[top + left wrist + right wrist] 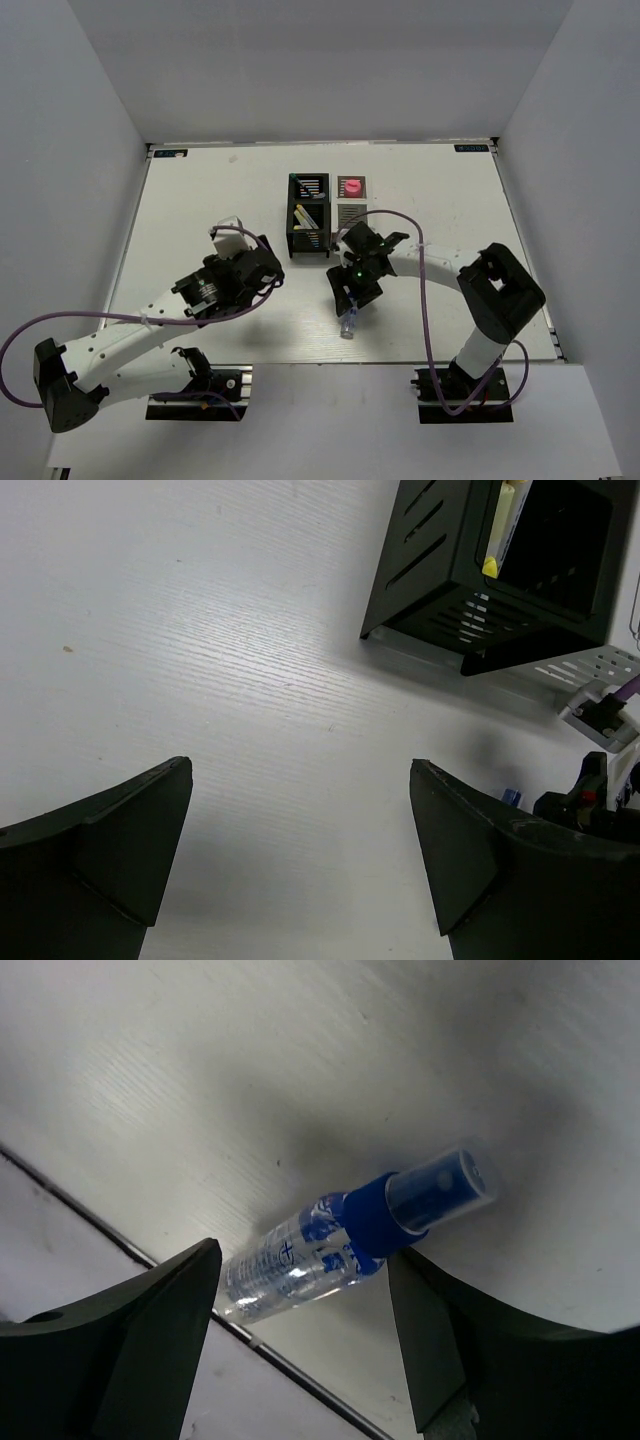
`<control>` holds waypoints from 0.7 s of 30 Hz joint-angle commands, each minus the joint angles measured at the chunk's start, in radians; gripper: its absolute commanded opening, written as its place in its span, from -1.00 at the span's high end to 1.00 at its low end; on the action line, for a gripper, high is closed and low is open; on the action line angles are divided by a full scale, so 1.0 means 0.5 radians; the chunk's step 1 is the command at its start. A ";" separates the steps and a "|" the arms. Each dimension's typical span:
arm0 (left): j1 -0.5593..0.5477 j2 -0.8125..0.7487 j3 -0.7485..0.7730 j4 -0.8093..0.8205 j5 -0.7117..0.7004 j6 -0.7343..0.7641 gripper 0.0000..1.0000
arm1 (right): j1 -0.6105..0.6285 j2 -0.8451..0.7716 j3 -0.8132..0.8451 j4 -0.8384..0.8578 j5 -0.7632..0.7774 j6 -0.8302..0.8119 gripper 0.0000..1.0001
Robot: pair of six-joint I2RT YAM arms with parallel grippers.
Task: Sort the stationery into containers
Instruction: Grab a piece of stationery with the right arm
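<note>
A small clear bottle with a blue cap [340, 1245] lies on its side on the white table, close to the front edge [347, 326]. My right gripper [303, 1260] is open and hovers just over it, one finger on each side, not closed on it [348, 303]. My left gripper [300, 767] is open and empty over bare table, left of the containers [272, 268]. Of two black mesh cups [308, 230], the near one holds yellow-tipped white pens [495, 535], the far one darker things. A pink cylinder [352, 187] sits in the far silver cup; the near silver cup [350, 215] is beside it.
The table's front edge [130, 1245] runs right beside the bottle. The right arm's purple cable [425, 290] loops over the table on the right. The near black cup [500, 580] stands ahead and to the right of the left gripper.
</note>
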 commanded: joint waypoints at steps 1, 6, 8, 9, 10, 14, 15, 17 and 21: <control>-0.010 -0.034 -0.011 -0.007 -0.004 -0.059 -0.99 | 0.120 0.044 0.044 0.069 0.303 0.054 -0.44; -0.010 -0.034 -0.072 0.036 -0.004 -0.077 -0.99 | 0.240 0.053 0.023 0.087 0.374 -0.023 -0.12; -0.010 -0.034 -0.094 0.057 0.015 -0.078 -0.99 | 0.283 0.050 0.008 0.102 0.374 -0.035 0.22; -0.010 -0.034 -0.115 0.079 0.015 -0.099 -0.99 | 0.292 0.053 0.005 0.096 0.374 -0.075 0.30; -0.010 -0.034 -0.116 0.103 0.036 -0.099 -0.99 | 0.295 0.050 0.004 0.102 0.380 -0.084 0.49; -0.010 -0.013 -0.152 0.128 0.076 -0.139 -0.99 | 0.320 0.041 0.014 0.072 0.343 -0.176 0.99; -0.010 -0.012 -0.152 0.146 0.076 -0.139 -0.99 | 0.323 0.038 0.023 0.050 0.319 -0.219 1.00; -0.029 0.006 -0.152 0.146 0.076 -0.139 -0.99 | 0.305 -0.005 0.087 0.038 0.221 -0.301 1.00; -0.029 -0.015 -0.152 0.146 0.076 -0.139 -0.99 | 0.259 -0.225 0.265 -0.045 0.107 -0.437 1.00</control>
